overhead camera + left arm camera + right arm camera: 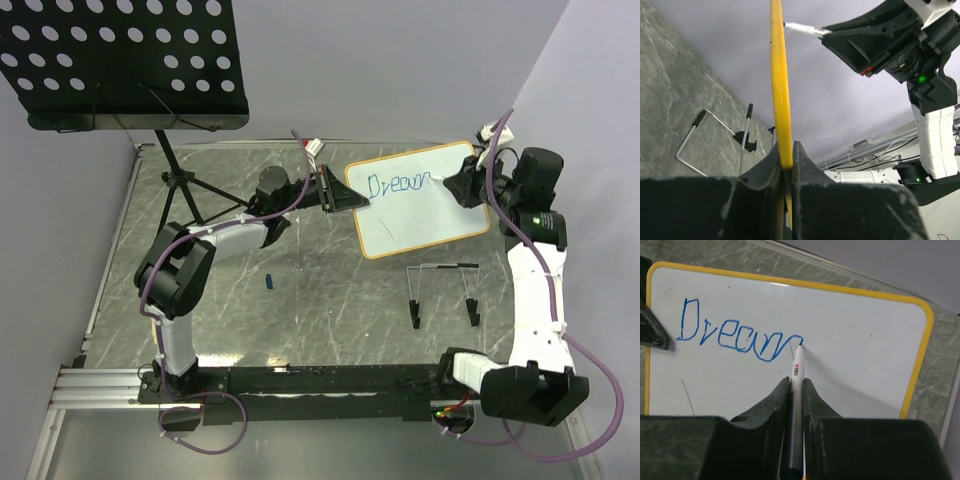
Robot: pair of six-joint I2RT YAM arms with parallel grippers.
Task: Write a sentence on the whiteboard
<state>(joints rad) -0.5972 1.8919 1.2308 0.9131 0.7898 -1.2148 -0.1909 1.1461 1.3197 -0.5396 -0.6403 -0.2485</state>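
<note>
Surface: grey marbled tabletop (300,300) with a pale wall behind it and both arm bases along the near edge.
Whiteboard: the whiteboard (855,355), with a yellow-orange frame and rounded corners, sits over the far right part of the table, between the two grippers. Its underside does not rest on the table.
Writing: the sentence (740,337) so far is one line of blue handwriting in the board's upper left, reading roughly "Dream", with its last letter a run of loops. A few thin grey marks show on the white below it.
Left gripper: the left gripper (786,160) is clamped on the board's left edge. In the left wrist view the frame runs edge-on straight up from between the closed jaws.
Right gripper: the right gripper (796,382) is closed around a white marker (797,375), which points out from between the fingers.
Marker tip: it touches the board at the end of the last blue stroke.
Music stand: a black perforated tray (120,60) stands at the far left, its tripod legs on the table.
Wire stand: a small metal wire easel (445,290) lies on the table near the right arm, apart from the board.
Small item: a small blue object (270,283) lies on the table near the left arm.
</note>
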